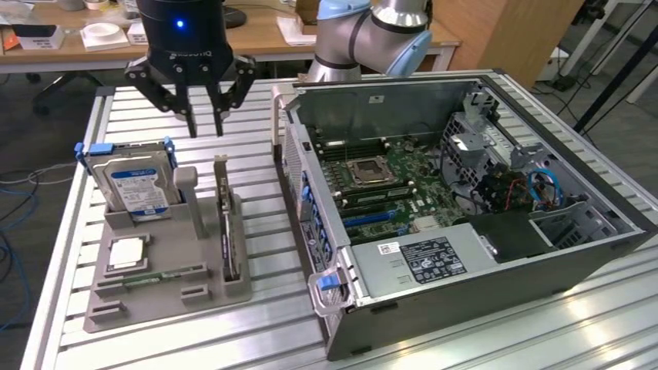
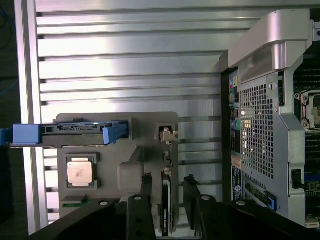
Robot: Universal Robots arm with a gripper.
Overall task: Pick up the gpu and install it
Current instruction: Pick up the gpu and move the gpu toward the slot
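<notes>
Hand point(image 1: 205, 127): parted, empty, over gpu point(image 1: 227, 231).
Room: we see bare tabletop point(image 1: 262, 231) beside holder point(image 1: 154, 289).
Count: one gpu.

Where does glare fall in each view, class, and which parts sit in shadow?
Exterior view: glare streaks the table beside the computer case, and a blue light glows on the gripper. Wrist view: the table slats wash out bright, while the gripper's fingers and the card beneath them lie dark.
</notes>
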